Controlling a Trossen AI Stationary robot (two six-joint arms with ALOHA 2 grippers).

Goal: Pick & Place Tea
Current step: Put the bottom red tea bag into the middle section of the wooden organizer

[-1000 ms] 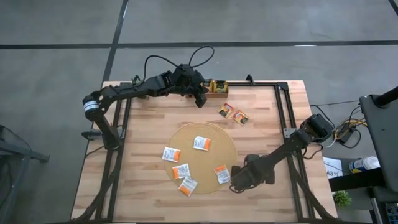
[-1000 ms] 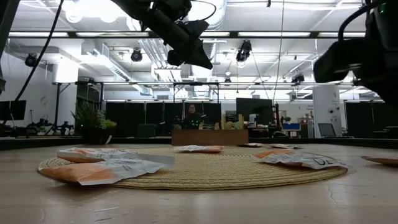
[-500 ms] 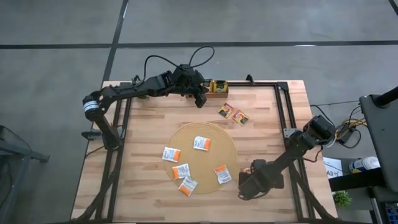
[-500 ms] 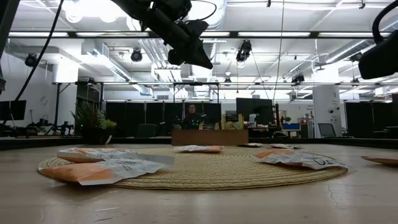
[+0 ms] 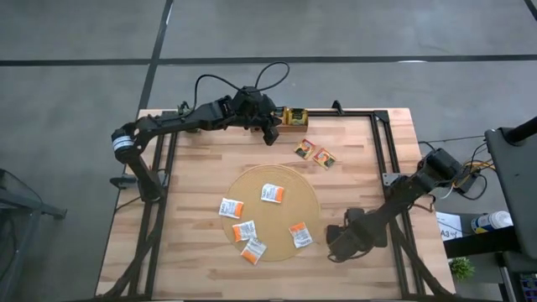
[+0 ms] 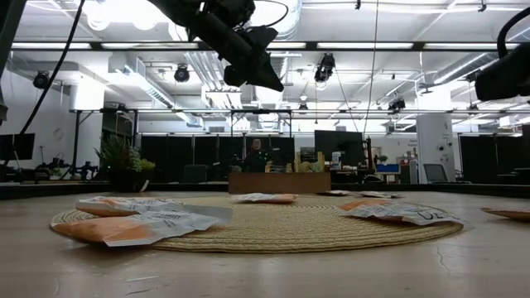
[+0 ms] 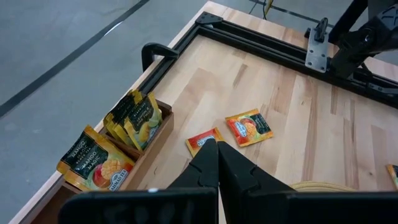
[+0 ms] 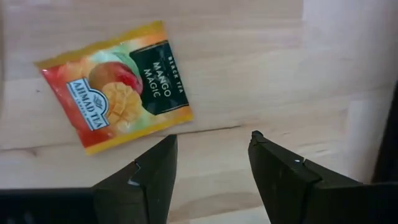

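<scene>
Several white-and-orange tea sachets (image 5: 272, 193) lie flat on the round tan mat (image 5: 289, 180). Two orange sachets (image 5: 315, 153) lie on the wood behind it. My right gripper (image 8: 211, 174) hangs open, pointing down over bare wood just right of the mat (image 5: 342, 245). An orange and dark green sachet (image 8: 115, 93) lies flat on the wood just ahead of its fingertips, apart from them; in the high view the arm hides it. My left gripper (image 7: 214, 155) is shut and empty, raised near the wooden tray (image 5: 294, 116), which holds green-and-yellow sachets (image 7: 134, 118).
A black metal frame (image 5: 382, 151) runs along the table's far and right sides, and the right arm reaches in across it. The tray stands at the far edge. Bare wood lies left of the mat and along the near edge (image 5: 185, 268).
My right gripper has moved from the mat's right rim toward the table's right edge, still pointing down. In the low view its arm has drawn off to the right. The sachets on the mat lie as before.
</scene>
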